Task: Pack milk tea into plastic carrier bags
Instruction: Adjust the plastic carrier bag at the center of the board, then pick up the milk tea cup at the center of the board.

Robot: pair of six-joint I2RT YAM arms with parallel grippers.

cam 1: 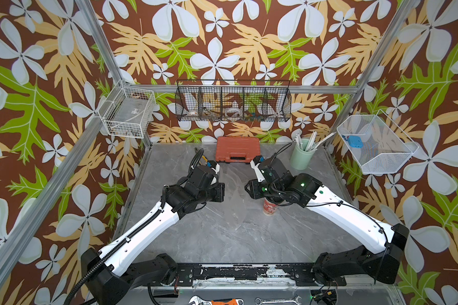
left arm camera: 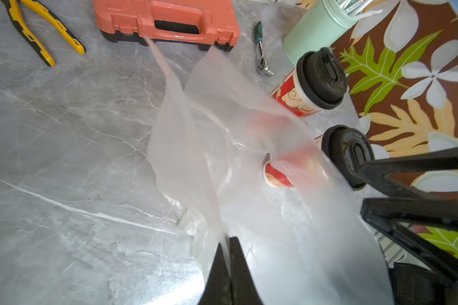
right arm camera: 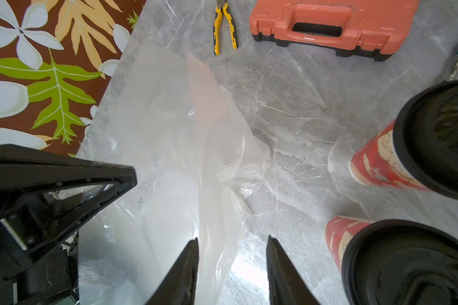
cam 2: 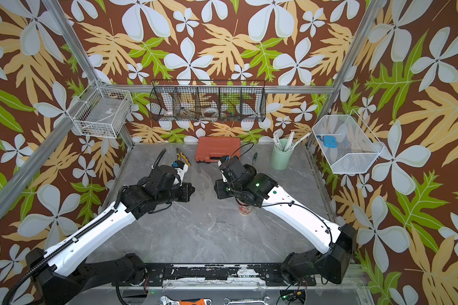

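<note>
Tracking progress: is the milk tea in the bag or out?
Out: one cup and the other cup stand on the table beside the bag.

My workspace: grey marble tabletop (cam 1: 236, 232) walled by brown floral wallpaper (cam 1: 222, 39), framed with aluminium posts (cam 1: 104, 47). Black wire basket (cam 1: 233, 101) behind, white wire basket (cam 1: 128, 113) to my left, white mesh basket (cam 1: 376, 145) to my right.

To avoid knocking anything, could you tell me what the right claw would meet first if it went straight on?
Most likely the clear plastic bag draped ahead of the right claw, then the marble table; depth is unclear. Both cups stand off to one side.
</note>
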